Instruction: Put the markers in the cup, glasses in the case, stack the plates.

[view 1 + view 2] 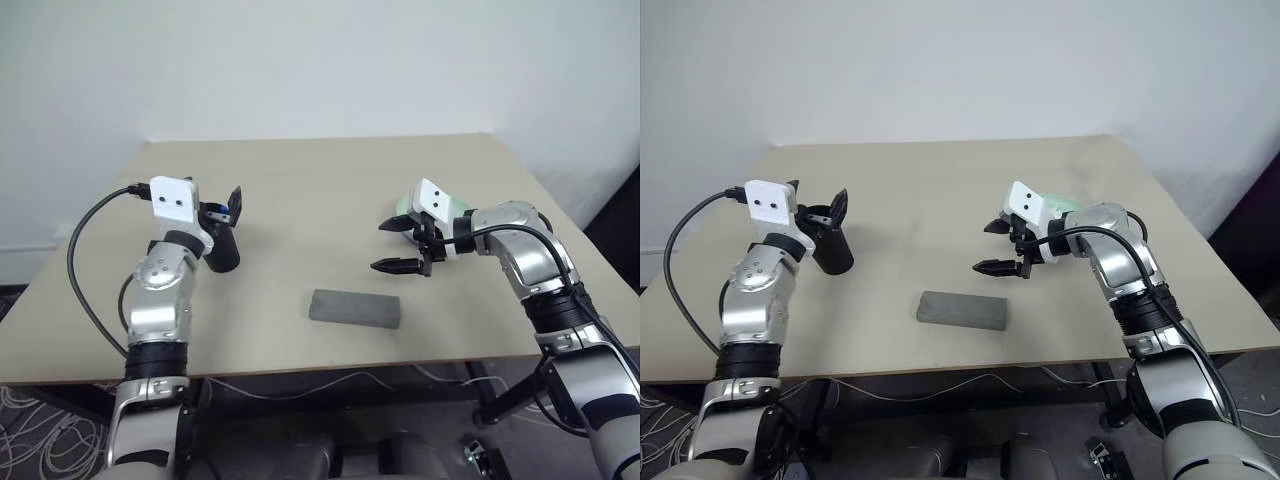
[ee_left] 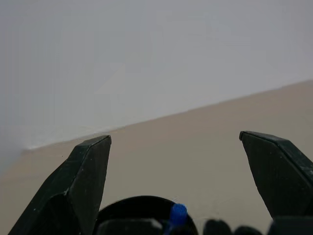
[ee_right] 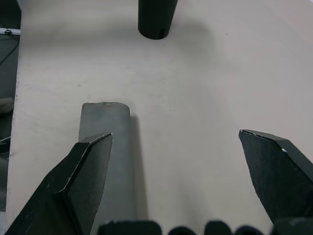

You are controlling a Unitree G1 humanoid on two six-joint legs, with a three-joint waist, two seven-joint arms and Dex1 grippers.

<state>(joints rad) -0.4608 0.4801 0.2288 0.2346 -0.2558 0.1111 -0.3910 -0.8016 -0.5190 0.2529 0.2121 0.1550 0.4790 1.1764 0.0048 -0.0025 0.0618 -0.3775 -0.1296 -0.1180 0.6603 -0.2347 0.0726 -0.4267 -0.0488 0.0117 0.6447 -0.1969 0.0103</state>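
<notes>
The task looks almost finished. The left gripper (image 1: 818,207) is spread wide with nothing in it, just above the cup (image 1: 832,252); a blue marker cap (image 2: 178,212) stands inside the rim between the fingers. The case (image 1: 355,309) lies closed on the table (image 1: 330,180), below and in front of the right gripper (image 1: 403,246), also wide apart and empty. A mint green plate (image 1: 1068,205) shows behind that hand; whether the plates are stacked I cannot tell.
</notes>
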